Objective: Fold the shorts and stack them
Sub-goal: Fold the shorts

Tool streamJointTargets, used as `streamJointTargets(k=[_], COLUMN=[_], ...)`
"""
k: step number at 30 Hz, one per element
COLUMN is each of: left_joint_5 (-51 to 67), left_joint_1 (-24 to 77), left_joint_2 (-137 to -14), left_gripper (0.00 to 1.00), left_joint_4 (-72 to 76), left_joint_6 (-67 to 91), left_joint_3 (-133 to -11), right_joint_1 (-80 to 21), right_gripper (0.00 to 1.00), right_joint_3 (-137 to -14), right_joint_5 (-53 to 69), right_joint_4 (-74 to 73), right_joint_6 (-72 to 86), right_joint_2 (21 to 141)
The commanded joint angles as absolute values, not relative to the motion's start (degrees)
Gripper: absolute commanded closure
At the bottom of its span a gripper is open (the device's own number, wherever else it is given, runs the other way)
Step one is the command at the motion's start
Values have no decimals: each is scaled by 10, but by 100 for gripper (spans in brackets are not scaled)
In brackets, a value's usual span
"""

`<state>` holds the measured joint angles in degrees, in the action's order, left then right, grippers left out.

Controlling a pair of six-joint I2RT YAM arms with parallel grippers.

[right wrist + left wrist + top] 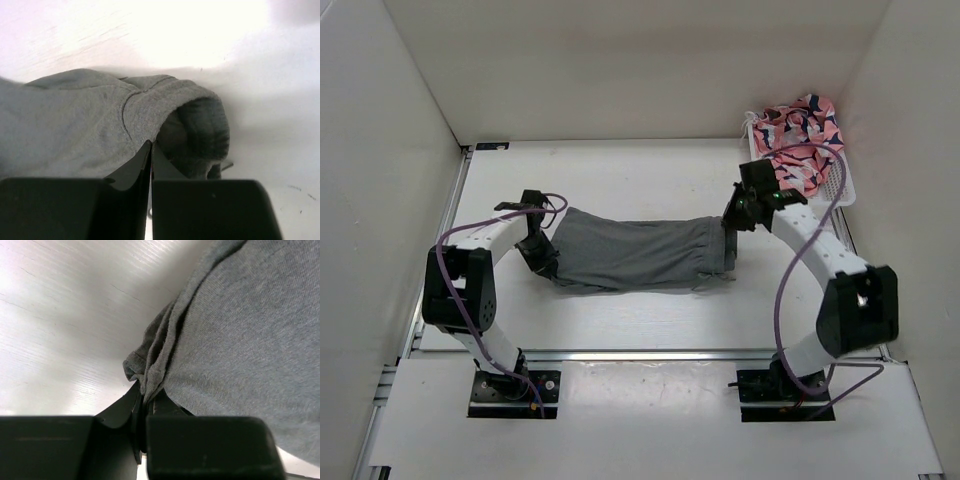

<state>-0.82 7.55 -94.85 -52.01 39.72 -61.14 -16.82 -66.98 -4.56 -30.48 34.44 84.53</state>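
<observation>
"Where do the grey shorts [640,255] lie?"

"Stretched left to right across the middle of the white table [620,175]. They're mostly flat, with a little rumpling along the near edge."

"And the arms?"

"The left gripper [546,262] sits at the left end of the cloth and the right gripper [725,223] at the right end (only the left one touches the fabric, though the jaws are too small to read from up here)."

"Anything else?"

"A white basket [844,185] in the far right corner holds pink-and-navy patterned cloth [800,135]. A purple cable [781,300] loops along each arm."
</observation>
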Motion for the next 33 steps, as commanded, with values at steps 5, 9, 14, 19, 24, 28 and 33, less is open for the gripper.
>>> streamJointTargets(k=[5,9,14,19,24,28,33], left_joint_5=[-22,-22,-22,-22,-22,-34,-47], left_joint_1=[76,76,76,76,76,76,76], left_joint_2=[-941,-936,-936,-936,-936,-930,-911], left_gripper=[90,90,90,90,90,90,90], left_joint_4=[-512,-512,-512,-512,-512,-512,-518], left_joint_6=[400,400,395,395,395,395,395], left_joint_3=[-624,-624,-629,-635,-635,-630,-617], right_joint_1=[-158,-166,-205,-235,-241,-241,-241], right_gripper=[100,72,20,54,98,98,87], right_joint_3=[-757,-762,-756,-725,-703,-683,-678], right_joint_5=[-123,-96,-122,-140,-140,-140,-110], right_joint_4=[-352,-350,-358,-359,-320,-308,-295], right_joint_6=[344,337,337,361,361,367,367], right_joint_2=[976,976,912,869,931,983,974])
